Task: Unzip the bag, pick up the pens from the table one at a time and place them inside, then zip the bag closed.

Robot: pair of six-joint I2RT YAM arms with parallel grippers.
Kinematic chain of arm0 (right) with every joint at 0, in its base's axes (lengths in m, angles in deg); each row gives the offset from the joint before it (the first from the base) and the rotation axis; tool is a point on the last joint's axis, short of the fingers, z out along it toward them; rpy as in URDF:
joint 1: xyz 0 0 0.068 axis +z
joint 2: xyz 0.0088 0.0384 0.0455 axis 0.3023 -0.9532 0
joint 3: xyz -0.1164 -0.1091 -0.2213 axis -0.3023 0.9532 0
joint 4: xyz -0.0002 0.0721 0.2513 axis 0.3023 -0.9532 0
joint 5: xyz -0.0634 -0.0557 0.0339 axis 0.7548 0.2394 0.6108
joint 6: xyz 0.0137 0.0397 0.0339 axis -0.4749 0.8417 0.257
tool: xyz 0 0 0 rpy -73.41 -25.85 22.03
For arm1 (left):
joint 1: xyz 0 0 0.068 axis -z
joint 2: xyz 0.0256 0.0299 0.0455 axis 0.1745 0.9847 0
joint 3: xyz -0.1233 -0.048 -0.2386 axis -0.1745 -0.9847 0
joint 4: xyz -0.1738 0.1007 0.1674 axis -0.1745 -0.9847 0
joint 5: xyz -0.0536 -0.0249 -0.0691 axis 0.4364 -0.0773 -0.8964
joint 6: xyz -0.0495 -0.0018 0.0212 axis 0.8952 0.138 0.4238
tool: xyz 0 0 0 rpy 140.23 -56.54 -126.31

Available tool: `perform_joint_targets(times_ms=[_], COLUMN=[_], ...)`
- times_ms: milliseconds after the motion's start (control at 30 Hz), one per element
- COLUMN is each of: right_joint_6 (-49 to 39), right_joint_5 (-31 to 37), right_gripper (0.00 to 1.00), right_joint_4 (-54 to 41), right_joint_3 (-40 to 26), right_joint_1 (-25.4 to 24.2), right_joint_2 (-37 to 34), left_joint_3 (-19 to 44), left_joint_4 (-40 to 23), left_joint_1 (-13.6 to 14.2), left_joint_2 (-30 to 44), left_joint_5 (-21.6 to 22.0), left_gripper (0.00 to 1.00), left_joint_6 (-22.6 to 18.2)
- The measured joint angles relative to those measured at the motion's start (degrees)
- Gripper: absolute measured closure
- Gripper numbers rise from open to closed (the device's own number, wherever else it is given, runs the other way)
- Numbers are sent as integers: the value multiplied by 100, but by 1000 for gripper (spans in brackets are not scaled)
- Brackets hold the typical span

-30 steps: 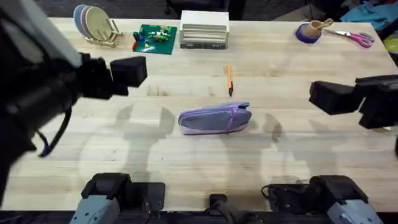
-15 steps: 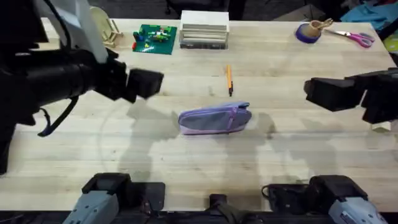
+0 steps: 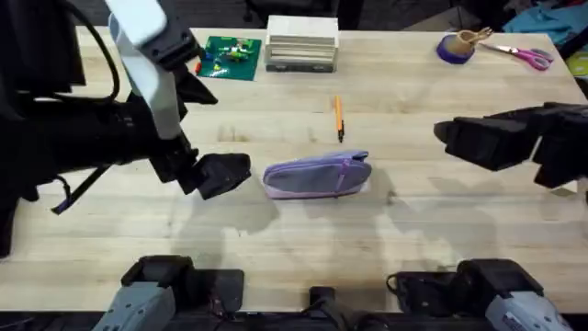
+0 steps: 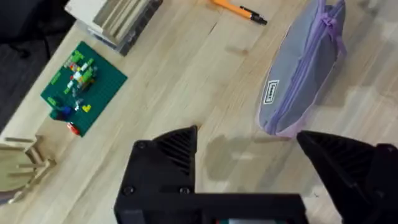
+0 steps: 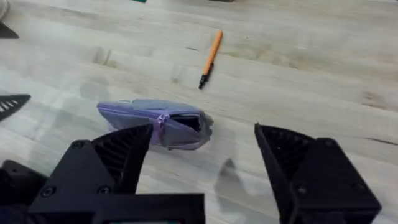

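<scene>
The lavender and grey bag [image 3: 317, 175] lies lengthwise at the table's [image 3: 303, 239] middle. Its zipper pull sits partway along, and in the right wrist view a dark gap shows at the bag's [image 5: 155, 124] end. The orange pen [image 3: 338, 118] lies just behind the bag, dark tip toward it. My left gripper [image 3: 225, 173] hovers beside the bag's left end, open and holding nothing; the left wrist view has the bag [image 4: 305, 68] and pen [image 4: 239, 9] beyond its spread fingers [image 4: 174, 149]. My right gripper [image 3: 459, 138] hangs open to the bag's right, apart from it, with the pen [image 5: 210, 59] farther off.
Along the back edge stand a green brick plate [image 3: 230, 57], a white and grey stacked box [image 3: 301, 44], a purple roll with a wooden piece [image 3: 457, 46] and pink-handled scissors [image 3: 528, 57]. The left arm's bulk covers the table's left side.
My left arm has swung forward and to the right, bringing its gripper down beside the bag's left end. My right gripper has edged slightly left. Bag and pen have not moved.
</scene>
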Motion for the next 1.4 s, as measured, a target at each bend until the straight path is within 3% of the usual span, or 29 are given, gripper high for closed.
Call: perform_joint_targets(times_ms=[267,533,633,667,800,1100,1400], right_joint_6=[777,839,842,857,857,859,964], right_joint_5=[-86,-86,-86,-86,-86,-86,-86], right_gripper=[3,3,3,3,3,3,3], right_joint_4=[-19,-11,-9,-10,-9,-9,-9], right_joint_3=[0,-2,-2,-2,-4,-4,-4], right_joint_1=[0,0,0,0,0,0,0], right_joint_2=[-1,-34,-106,-127,-125,-125,-125], left_joint_3=[0,0,0,0,0,0,0], left_joint_4=[-13,-212,-334,-412,-422,-417,-368], left_joint_1=[0,0,0,0,0,15,355], left_joint_2=[1,168,491,882,1714,2911,3658], left_joint_5=[-78,-136,-338,-686,-1140,-1941,-2097], left_gripper=[7,7,7,8,8,8,6], left_joint_6=[-218,-468,-843,-1308,-1976,-2514,-2697])
